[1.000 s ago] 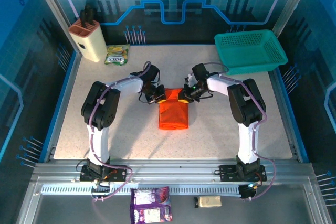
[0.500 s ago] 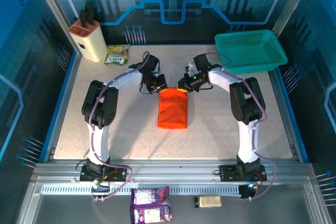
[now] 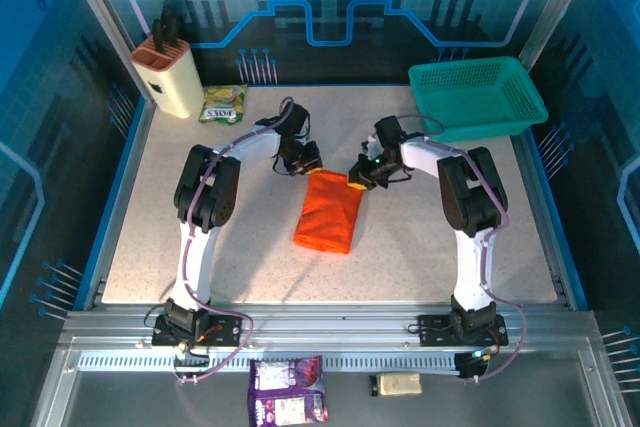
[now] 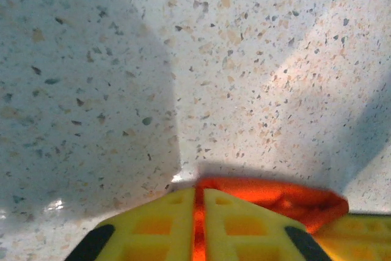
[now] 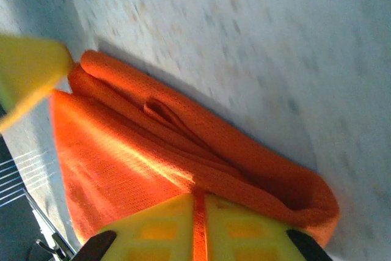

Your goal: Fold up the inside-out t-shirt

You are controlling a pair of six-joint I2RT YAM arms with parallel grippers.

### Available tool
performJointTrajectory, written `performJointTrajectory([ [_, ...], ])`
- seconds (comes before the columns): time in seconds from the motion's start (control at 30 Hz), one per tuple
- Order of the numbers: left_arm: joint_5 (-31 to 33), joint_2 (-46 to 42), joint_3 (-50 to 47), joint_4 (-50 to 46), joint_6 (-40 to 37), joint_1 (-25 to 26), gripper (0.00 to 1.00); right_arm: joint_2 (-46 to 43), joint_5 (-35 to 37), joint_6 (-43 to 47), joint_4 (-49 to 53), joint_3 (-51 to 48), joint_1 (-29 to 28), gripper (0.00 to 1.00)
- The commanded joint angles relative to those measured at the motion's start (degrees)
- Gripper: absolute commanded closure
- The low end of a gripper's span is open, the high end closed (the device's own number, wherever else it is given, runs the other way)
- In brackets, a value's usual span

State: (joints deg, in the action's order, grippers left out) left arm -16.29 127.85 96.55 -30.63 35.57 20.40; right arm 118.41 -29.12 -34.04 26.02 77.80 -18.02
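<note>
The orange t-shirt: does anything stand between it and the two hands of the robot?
Nothing visible does. The left hand and the right hand sit at the far corners of the orange t-shirt, each pinching its cloth.

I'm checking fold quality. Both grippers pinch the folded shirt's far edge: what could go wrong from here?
1. The t-shirt lies askew; uneven pulls by the left gripper and right gripper could skew it more.
2. Its far edge is bunched in loose rolls at the right gripper, so layers may slump open on release.
</note>
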Motion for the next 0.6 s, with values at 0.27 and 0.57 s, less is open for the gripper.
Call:
performJointTrajectory([
  [0.27, -1.53, -17.05, -7.07, 0.73, -1.11, -0.04, 0.76, -17.09, -1.2, -8.1, -4.23, -20.89, -9.41, 0.88],
  [0.57, -0.79, -29.47, -24.4, 1.68, 1.13, 2.17, 0.77, -18.58, -4.21, -2.38, -1.77, -14.19, -8.68, 0.86],
])
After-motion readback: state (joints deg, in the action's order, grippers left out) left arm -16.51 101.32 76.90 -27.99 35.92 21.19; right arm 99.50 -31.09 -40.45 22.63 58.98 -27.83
